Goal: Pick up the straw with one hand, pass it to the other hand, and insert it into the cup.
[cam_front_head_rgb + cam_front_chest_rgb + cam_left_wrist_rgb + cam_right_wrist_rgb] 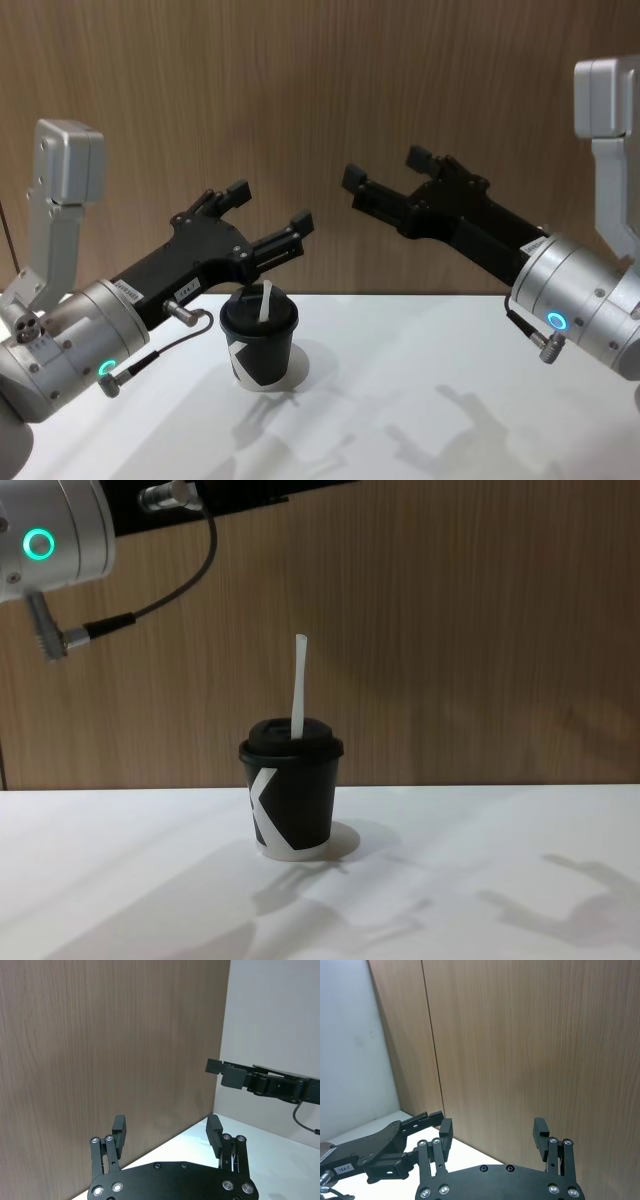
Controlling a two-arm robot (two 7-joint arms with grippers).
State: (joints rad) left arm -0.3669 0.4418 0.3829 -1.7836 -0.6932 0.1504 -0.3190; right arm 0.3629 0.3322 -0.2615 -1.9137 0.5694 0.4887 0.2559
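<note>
the straw (298,685) stood in the lid of the cup (290,800), its long axis close to upright with a slight lean and its free end pointing up, so the insertion looked done. the cup sat on the tabletop (480,880). the left gripper (268,219) hung above and just in front of the cup, jaws wide and empty, the nearer of the two. the right gripper (390,172) was raised well apart to the other side, jaws also spread and holding nothing. any coming move was probably only a retreat.
</note>
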